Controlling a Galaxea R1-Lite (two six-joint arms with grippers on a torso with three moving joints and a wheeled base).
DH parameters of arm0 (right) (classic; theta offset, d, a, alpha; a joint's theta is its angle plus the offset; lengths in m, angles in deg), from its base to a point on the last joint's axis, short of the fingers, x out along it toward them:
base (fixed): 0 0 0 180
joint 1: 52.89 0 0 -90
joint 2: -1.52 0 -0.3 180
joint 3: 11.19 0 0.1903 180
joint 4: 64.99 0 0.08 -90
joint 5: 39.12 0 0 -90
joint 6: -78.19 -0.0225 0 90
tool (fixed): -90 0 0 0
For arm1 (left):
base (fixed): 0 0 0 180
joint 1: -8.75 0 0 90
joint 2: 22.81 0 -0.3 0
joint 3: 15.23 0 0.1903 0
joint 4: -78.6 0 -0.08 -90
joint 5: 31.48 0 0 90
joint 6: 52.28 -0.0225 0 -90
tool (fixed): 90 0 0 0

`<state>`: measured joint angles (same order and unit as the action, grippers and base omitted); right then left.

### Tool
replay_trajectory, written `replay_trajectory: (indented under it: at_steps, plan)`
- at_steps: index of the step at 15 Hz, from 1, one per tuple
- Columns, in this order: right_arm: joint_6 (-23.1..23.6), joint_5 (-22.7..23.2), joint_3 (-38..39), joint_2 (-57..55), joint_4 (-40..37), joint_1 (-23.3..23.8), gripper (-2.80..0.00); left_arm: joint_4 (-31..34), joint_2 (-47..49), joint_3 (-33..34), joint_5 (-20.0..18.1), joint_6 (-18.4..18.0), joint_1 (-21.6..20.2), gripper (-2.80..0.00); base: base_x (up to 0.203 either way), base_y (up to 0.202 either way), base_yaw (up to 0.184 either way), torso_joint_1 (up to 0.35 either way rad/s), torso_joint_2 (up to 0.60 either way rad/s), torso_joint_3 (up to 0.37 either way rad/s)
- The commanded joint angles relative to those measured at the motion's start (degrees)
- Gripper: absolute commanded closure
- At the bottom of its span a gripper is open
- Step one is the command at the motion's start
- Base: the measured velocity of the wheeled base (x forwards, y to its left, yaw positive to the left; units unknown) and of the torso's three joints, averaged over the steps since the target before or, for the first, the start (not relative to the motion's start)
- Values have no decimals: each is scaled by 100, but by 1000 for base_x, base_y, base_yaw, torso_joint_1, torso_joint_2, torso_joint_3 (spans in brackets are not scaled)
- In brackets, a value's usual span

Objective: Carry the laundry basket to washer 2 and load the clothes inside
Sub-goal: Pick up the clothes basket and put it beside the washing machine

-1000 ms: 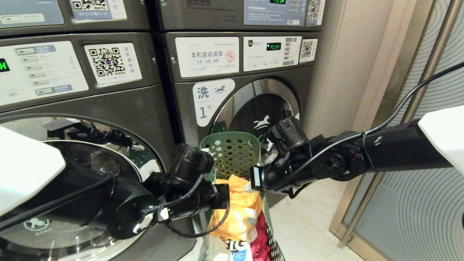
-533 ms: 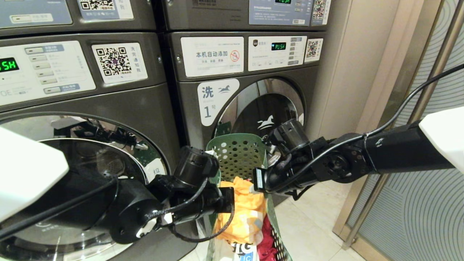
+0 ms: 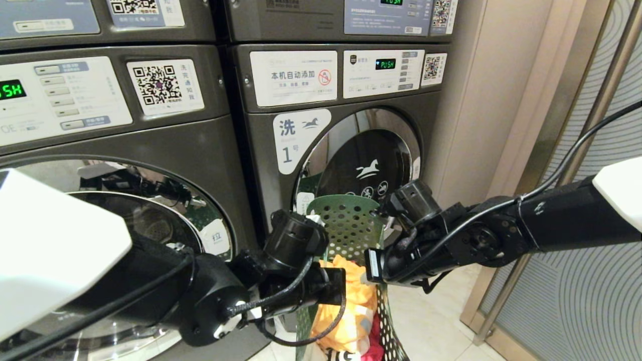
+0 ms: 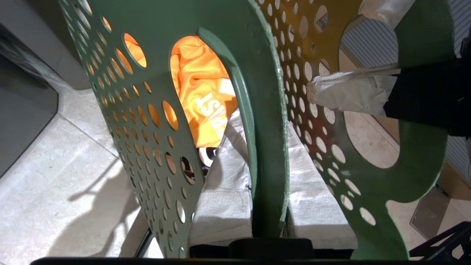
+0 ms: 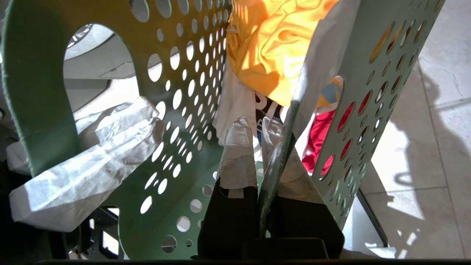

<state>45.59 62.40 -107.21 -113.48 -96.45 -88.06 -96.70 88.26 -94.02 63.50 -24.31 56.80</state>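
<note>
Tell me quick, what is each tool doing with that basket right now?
Left tool: closed on a loop handle of the green perforated plastic laundry basket.
Right tool: closed on the basket's opposite handle.

Clothes [image 3: 346, 311] in basket [image 3: 351, 225] (before washers [image 3: 346, 150]).

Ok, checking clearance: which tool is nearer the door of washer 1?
Right. The right tool grips the laundry basket below that door; the left tool grips it farther left.
</note>
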Motion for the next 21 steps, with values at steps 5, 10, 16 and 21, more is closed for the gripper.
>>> replay_trajectory:
  at_steps: [5, 10, 16, 21]
  plan:
    - [50, -1, 357, 186, -8, 525, 0, -4, 494, -383, 20, 112, 281, 0, 0, 0, 0, 0, 2, -88]
    - [368, -1, 361, 173, -8, 866, 0, -5, 795, -644, 230, 113, 568, 0, 0, 0, 0, 4, 2, -199]
    - [598, -1, 250, -134, 0, 1143, 0, 16, 1249, -969, 345, 113, 863, 0, 0, 0, 0, 5, 3, -197]
    - [665, -9, -371, -603, -2, 1261, 0, 22, 1426, -1076, 408, 138, 835, 0, 0, 0, 0, 2, 3, -197]
